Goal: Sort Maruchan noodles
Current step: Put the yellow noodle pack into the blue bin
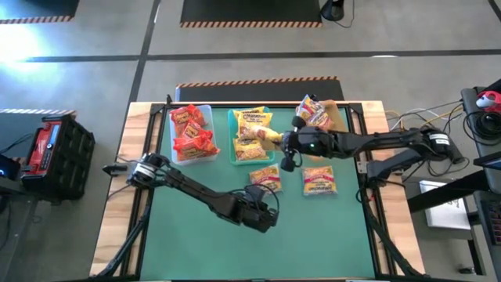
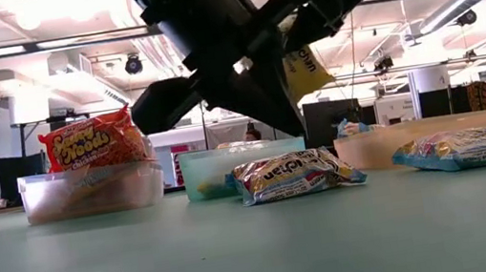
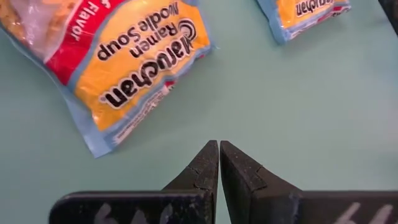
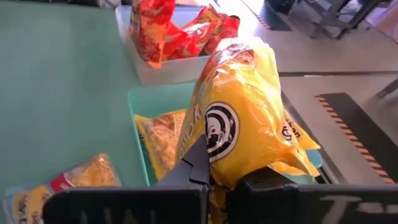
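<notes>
High view: three rectangular bins stand in a row along the upper edge of the green table mat. The clear plastic bin, upper left of centre, holds several red-orange crinkly ramen packets, piled and partly upright. The teal plastic bin at centre holds yellow ramen packets lying flat. The tan bin, upper right of centre, holds yellow-and-pink packets.

Right gripper hovers at the right edge of the teal bin, jaws pinching a yellow crinkly ramen packet; the packet hangs bunched and wrinkled, with a round black-and-white logo showing. Low view shows it lifted clear above the bins.

Two loose yellow packets with pink-red bands and blue edges lie flat on the mat, below the teal bin: one at frame centre, the other just right of it, apart.

Left gripper sits lower centre over bare mat, jaws pressed together, holding nothing; the nearer loose packet lies just ahead of its fingertips.
</notes>
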